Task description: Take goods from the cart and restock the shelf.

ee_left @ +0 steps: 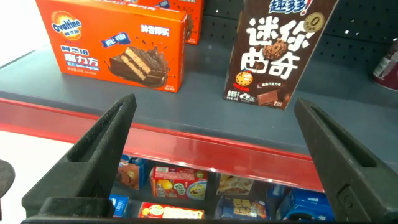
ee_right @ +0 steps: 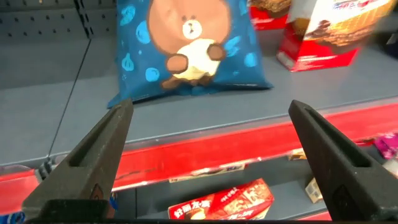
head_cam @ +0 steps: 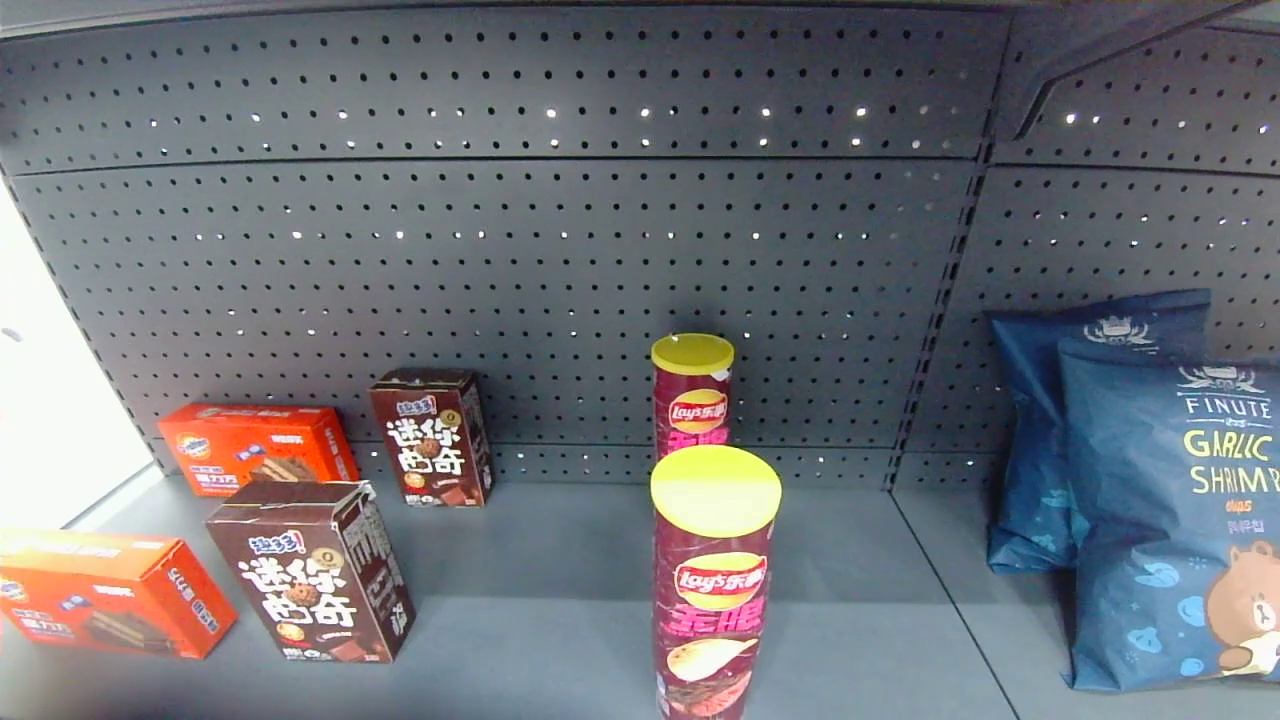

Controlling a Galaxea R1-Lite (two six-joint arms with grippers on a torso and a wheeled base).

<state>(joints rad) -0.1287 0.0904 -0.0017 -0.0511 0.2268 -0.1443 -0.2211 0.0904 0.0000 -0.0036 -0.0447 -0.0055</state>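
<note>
**Both claws empty at the shelf front**

Your left claw (ee_left: 214, 102) is spread, facing the orange box (ee_left: 121, 43) and brown box (ee_left: 277, 53) just past the shelf (ee_left: 186, 140) edge. Your right claw (ee_right: 209, 106), also spread, faces a blue bag (ee_right: 186, 46). The shelf carries two orange boxes, two brown boxes, two upright cans (head_cam: 714, 580) and two blue bags (nothing is held yet).

Grey shelf (head_cam: 560, 560): orange boxes (head_cam: 258, 447), brown boxes (head_cam: 312, 570), chip cans (head_cam: 712, 590), blue bags (head_cam: 1170, 520).
</note>
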